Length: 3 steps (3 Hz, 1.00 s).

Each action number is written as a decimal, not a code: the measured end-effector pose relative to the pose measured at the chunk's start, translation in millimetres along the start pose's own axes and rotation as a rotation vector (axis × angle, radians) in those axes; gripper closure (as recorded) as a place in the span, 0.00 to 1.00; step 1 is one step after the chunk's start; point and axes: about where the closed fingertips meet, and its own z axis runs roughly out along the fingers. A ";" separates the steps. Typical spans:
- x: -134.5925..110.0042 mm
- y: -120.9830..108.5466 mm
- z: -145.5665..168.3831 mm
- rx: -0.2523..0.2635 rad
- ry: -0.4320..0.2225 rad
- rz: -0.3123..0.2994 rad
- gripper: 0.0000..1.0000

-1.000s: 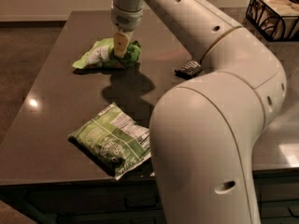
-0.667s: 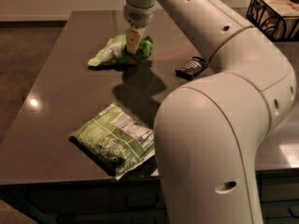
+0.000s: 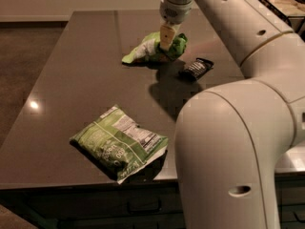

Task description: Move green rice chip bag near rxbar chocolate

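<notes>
The green rice chip bag [image 3: 150, 49], light lime green and wrinkled, is at the far middle of the dark table. My gripper [image 3: 167, 41] comes down from above and is shut on its right end. The bag's left tip trails toward the table. The rxbar chocolate [image 3: 196, 68], a small black bar with white lettering, lies on the table just right of and a little nearer than the bag, a short gap from it.
A larger flat darker-green bag [image 3: 119, 142] with a white nutrition label lies near the table's front edge [image 3: 71, 185]. My white arm [image 3: 238, 128] fills the right foreground. A patterned box [image 3: 286, 6] stands at the far right.
My gripper has carried the green rice chip bag to the right across the far table, from well left of the rxbar to just beside it.
</notes>
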 end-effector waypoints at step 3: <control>37.5 -3.0 8.3 -0.057 -0.035 0.084 0.36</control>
